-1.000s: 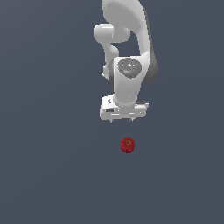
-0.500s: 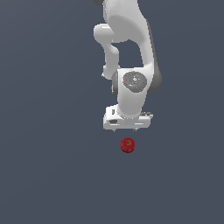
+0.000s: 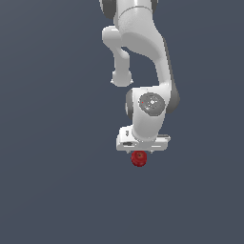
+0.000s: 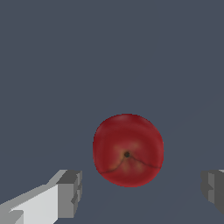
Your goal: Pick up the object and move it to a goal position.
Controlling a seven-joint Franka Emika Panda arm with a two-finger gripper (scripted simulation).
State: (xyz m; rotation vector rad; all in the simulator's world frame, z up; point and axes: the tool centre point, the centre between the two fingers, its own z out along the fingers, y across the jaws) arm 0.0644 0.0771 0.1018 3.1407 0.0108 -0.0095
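Up close on my wrist view, the white two-finger gripper (image 4: 140, 192) has its jaws spread wide, one grey-padded fingertip (image 4: 70, 192) on each side of the frame and nothing between them pinched. Just past the tips sits the small dark-red, roundish, apple-like ball (image 4: 128, 150). It's glossy, with a tiny dark dimple in the middle, a yellowish patch around that and a couple of thin dark lines running out from it. It's clearly narrower than the gap, and neither pad touches it.

In the exterior view the gripper (image 3: 143, 151) hangs right over the ball (image 3: 138, 158), which rests on the flat slate-grey floor (image 3: 47, 190). Behind it the white jointed arm (image 3: 147, 71) rises out the top of the frame.
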